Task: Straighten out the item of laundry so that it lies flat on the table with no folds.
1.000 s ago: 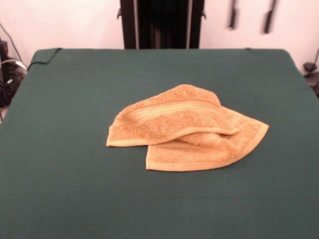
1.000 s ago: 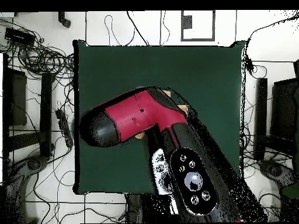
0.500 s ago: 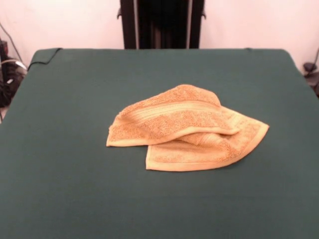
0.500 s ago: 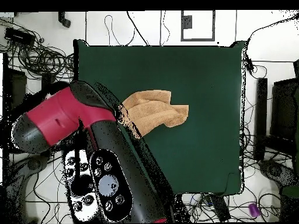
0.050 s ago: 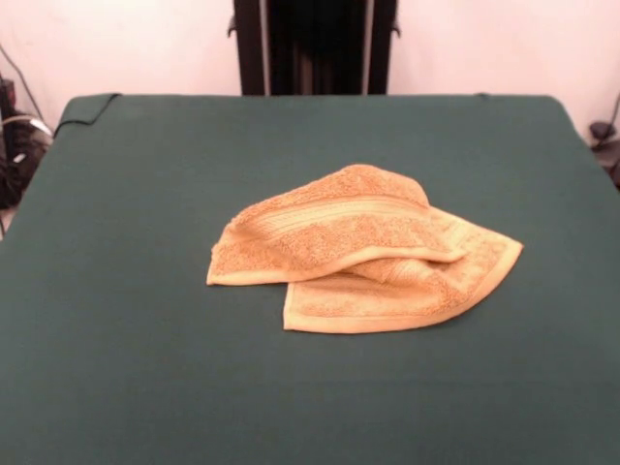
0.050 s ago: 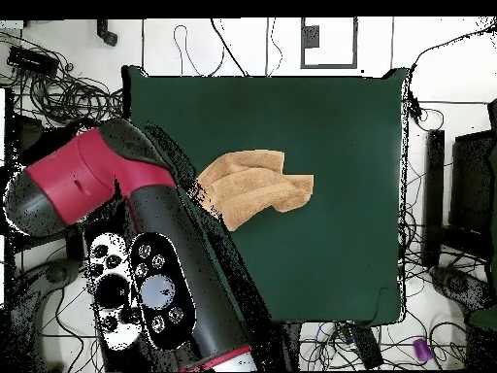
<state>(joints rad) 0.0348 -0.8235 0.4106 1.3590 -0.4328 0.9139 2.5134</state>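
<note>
Towel [image 5: 363, 252] folded on table [image 5: 126, 194]; arm [image 6: 87, 180] hides gripper, grip state unknowable.

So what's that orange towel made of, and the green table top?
The hand towel looks like soft terry cloth: fuzzy looped pile, flatter woven bands near its edges. The table seems covered in matte dark green fabric, no shine, draped over the corners.
</note>
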